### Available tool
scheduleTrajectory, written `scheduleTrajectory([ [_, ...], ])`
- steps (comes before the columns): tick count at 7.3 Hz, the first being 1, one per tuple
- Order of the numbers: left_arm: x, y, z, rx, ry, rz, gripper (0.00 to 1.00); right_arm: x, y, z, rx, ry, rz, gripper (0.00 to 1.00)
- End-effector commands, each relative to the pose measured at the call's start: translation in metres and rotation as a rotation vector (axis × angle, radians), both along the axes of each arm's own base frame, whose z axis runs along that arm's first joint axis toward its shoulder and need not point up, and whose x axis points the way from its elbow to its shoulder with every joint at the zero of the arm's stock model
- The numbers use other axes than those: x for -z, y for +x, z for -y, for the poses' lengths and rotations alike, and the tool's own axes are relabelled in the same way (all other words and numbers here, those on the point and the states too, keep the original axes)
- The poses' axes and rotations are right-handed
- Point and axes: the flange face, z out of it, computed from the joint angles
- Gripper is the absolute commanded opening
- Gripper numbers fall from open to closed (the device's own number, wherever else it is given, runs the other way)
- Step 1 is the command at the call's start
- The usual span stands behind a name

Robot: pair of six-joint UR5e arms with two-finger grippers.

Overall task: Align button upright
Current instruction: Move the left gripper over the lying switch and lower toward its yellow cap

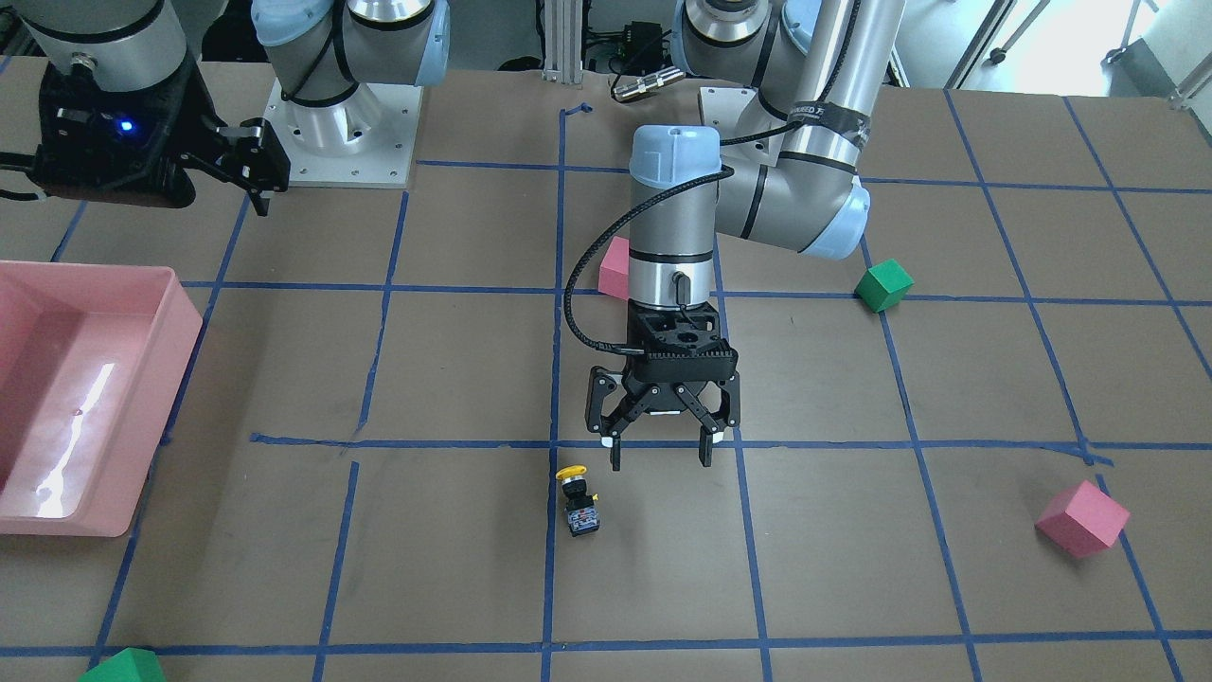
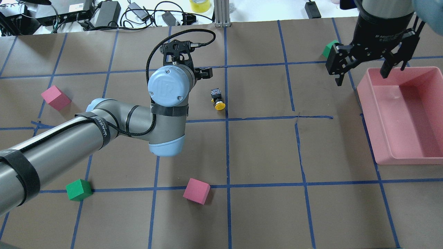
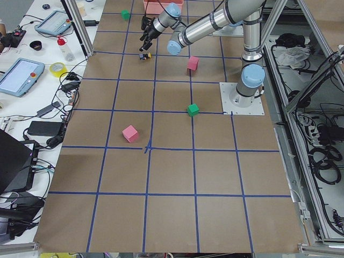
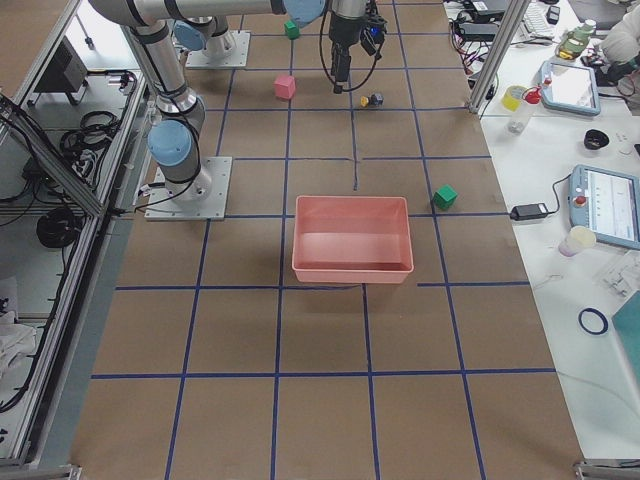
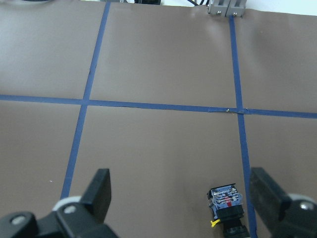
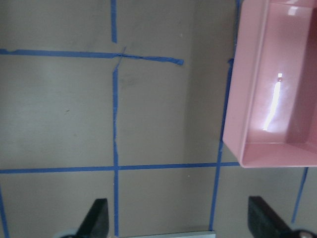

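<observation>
One wide tabletop (image 2: 263,214) gridded with blue tape carries everything. My left claw (image 1: 660,461) hovers over it with its jaws wide apart, just beside the button (image 1: 578,504) and above it, not touching. The button lies on its side next to a tape line, its yellow cap (image 1: 570,471) toward my base and its contact block away from me.

To do this well, I would shift across until the black body sits between my fingers. Then I would come down low, close across the body rather than the cap, lift, and tip it so the block lands flat. That small base could topple, so I would let go gently.

Room looks good. The pink bin (image 2: 408,157) is well apart, with my right claw (image 2: 361,77) hanging spread open near it, best left there. The nearest pink cube (image 2: 196,191) and green cube (image 2: 79,189) sit well clear too, and no tabletop edge is close.
</observation>
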Motion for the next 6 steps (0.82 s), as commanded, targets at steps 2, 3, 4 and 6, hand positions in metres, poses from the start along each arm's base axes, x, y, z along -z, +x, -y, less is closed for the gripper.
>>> scheduleTrajectory([
  [2, 0.011, 0.0, 0.001, 0.009, 0.021, 0.019, 1.0, 0.0, 0.012, 0.0, 0.0, -0.013, 0.071, 1.0],
  [3, 0.011, 0.0, 0.001, 0.013, 0.021, 0.021, 1.0, -0.005, 0.016, 0.009, 0.0, -0.092, 0.096, 1.0],
  [4, 0.014, 0.001, 0.0, 0.011, 0.03, 0.024, 1.0, -0.002, 0.016, 0.011, 0.001, -0.096, 0.091, 1.0],
  [6, 0.028, 0.005, -0.014, 0.027, 0.069, 0.047, 1.0, -0.014, 0.016, 0.022, 0.019, -0.206, 0.094, 1.0],
])
